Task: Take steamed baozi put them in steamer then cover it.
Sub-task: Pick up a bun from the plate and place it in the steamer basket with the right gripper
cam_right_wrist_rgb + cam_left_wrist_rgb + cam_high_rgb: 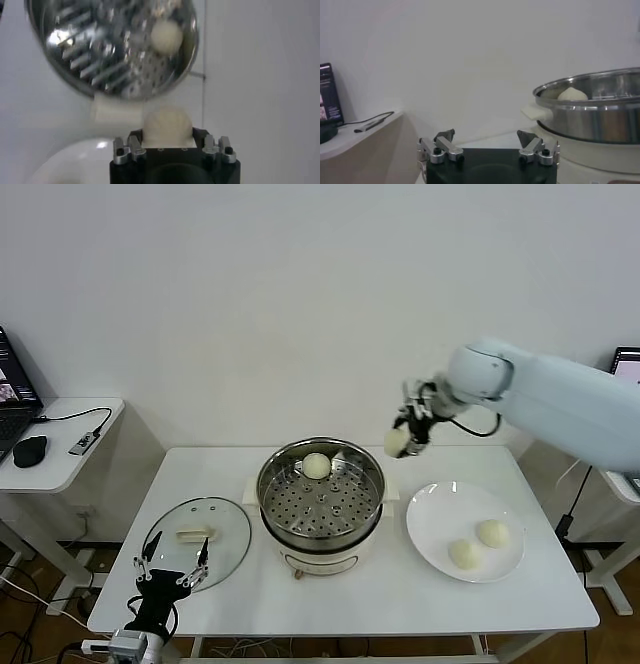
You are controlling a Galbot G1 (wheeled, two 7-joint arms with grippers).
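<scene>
The right pincer (408, 436) is clenched on one steamed baozi (396, 442), holding it in the air right of centre in the head view, just beyond the upper right rim of the steamer (321, 496). In the right wrist view the bun (167, 126) sits between the fingers, with the perforated tray in the upper part of the frame.

One baozi (316, 466) already lies at the far side of the tray. Two more (493, 533) (464, 554) wait on the white plate (430, 524) at lower right. The cover (197, 542) rests flat on the table (400, 604) at lower left, beside the steamer.

The left pincer (172, 568) hangs with its fingers spread at the bottom left, over the near edge of the cover, idle.

The step in hand looks like carrying the second bun over. Next, it should travel left over the rim, come down onto a bare stretch of tray clear of the first bun, and release.
</scene>
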